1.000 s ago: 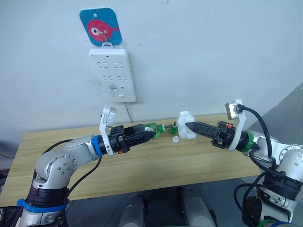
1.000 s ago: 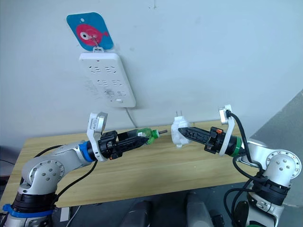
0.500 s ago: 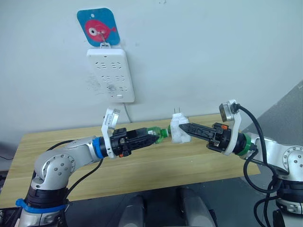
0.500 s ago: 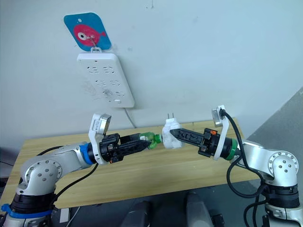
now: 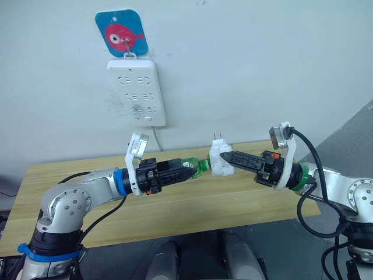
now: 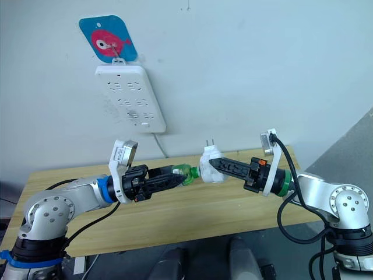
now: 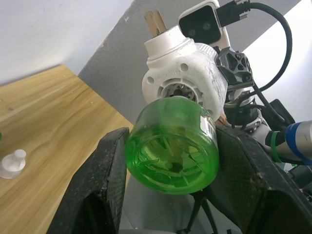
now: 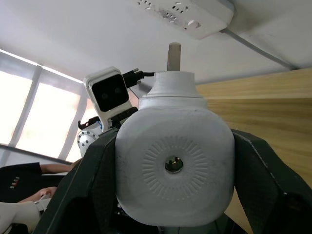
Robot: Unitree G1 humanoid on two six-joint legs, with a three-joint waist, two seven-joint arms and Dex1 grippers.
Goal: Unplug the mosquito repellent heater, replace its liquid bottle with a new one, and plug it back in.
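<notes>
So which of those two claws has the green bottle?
The left gripper; it is shut on the green bottle, while the right gripper grips the white heater.

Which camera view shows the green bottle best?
The left wrist view: the green bottle is large there, between the left gripper's fingers, its neck at the mosquito repellent heater. The eye views show it small from the side; the right wrist view has the heater in front.

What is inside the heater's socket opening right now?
The green bottle, held by the left gripper, has its neck in the mosquito repellent heater; the neck and wick are hidden.
</notes>
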